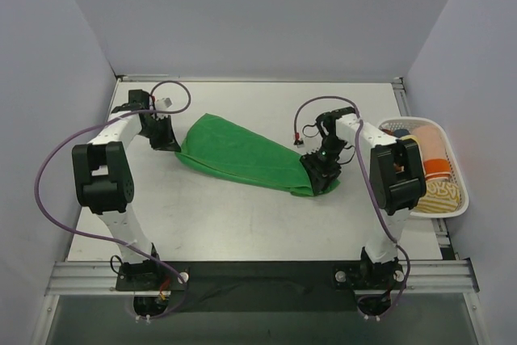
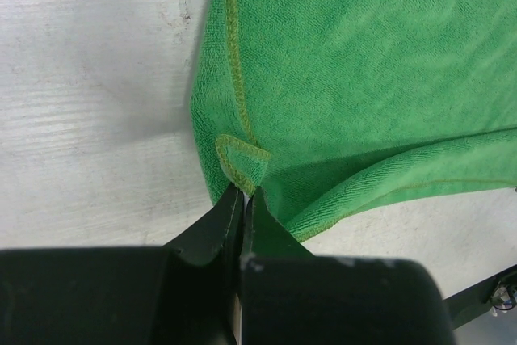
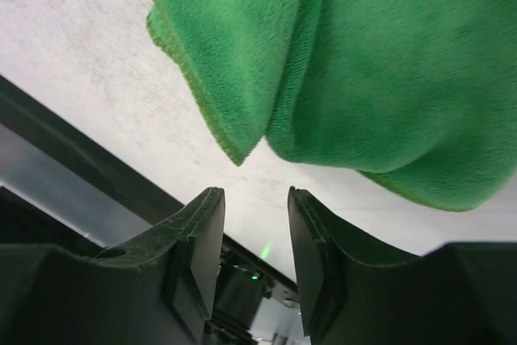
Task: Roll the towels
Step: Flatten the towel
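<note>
While the left gripper [image 2: 244, 193] seems clamped on the green towel [image 2: 363, 62], the right gripper [image 3: 257, 199] is not. Its jaws stand apart.

The right gripper [image 3: 254, 199] has its two black jaws apart with nothing between them, pale table [image 3: 81, 62] showing in the gap. Just beyond the tips lies the green towel [image 3: 363, 78], folded into two thick lobes, one hemmed corner pointing toward the gap. A dark strip [image 3: 73, 147] borders the table at left
</note>
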Motion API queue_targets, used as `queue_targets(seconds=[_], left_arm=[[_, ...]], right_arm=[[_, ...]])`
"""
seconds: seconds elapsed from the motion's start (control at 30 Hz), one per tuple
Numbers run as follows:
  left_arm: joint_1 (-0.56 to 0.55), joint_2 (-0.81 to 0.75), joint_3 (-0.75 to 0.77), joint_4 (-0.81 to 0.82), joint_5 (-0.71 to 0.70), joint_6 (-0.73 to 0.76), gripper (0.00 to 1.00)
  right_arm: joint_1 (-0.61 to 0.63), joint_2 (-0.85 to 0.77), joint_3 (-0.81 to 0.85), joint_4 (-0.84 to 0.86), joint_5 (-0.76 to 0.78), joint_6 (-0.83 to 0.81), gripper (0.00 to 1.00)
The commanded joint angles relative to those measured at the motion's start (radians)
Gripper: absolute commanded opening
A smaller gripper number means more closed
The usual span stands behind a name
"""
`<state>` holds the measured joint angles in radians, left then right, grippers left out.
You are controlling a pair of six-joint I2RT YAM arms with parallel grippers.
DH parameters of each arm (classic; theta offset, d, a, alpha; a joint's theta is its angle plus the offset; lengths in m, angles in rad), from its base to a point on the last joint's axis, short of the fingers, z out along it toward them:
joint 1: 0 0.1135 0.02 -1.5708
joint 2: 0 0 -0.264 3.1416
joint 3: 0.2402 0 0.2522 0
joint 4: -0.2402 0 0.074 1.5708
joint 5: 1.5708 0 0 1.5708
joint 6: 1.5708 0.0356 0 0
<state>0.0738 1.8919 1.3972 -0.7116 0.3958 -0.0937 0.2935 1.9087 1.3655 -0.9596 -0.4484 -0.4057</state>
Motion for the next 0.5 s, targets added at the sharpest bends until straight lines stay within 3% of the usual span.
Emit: queue_targets(seconds=[0.0,0.23,0.47], left_arm=[[0.006,-0.028,-0.001,0.041,0.002,-0.005,0.00],[0.004,-0.033,-0.004,0.041,0.003,-0.008,0.00],[0.006,-0.043,-0.018,0.047,0.000,-0.009,0.00]], right_arm=[[-0.004,-0.068,-0.048,-0.036,-0.102,0.094,0.38],[0.012,-0.094,-0.164,0.088,-0.147,0.191,0.36],[0.027,-0.083,-0.191,0.193,-0.082,0.248,0.34]])
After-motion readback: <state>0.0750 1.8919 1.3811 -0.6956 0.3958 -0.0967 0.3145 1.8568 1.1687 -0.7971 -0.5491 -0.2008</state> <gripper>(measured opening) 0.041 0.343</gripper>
